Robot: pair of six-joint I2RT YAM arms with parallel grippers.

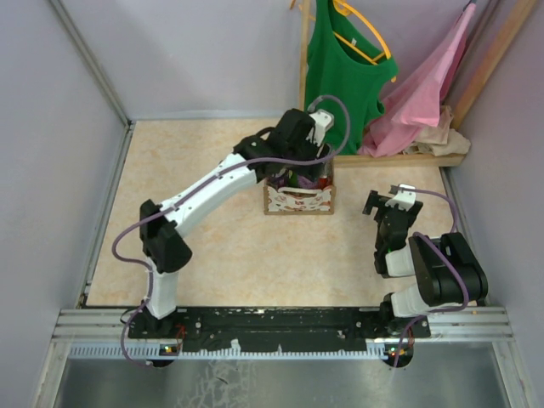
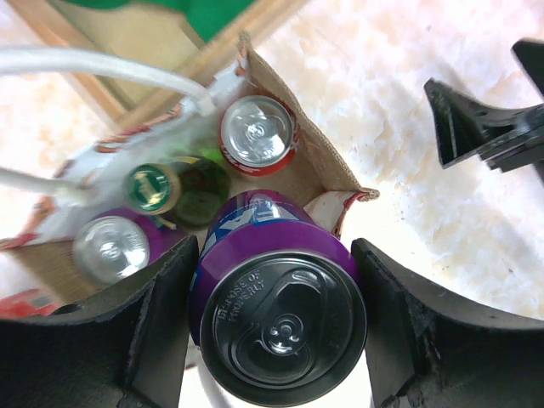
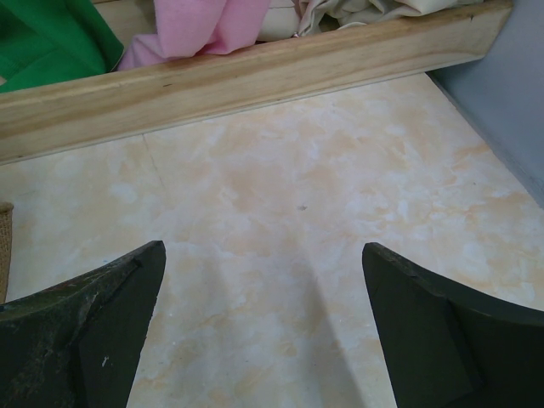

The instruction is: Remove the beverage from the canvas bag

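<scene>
The left tool is closed on the sides of a purple can, low in the wrist view, over the corner of the bag at mid-frame on the desk. The can looks stiff, smooth and probably heavy, so a squeeze across its body suits it, though the soft bag might lift along. The right tool gapes wide, empty.

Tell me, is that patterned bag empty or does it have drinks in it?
Not empty. Inside the bag stand a red can, a silver-topped can and a green bottle; the left gripper holds a purple can.
</scene>
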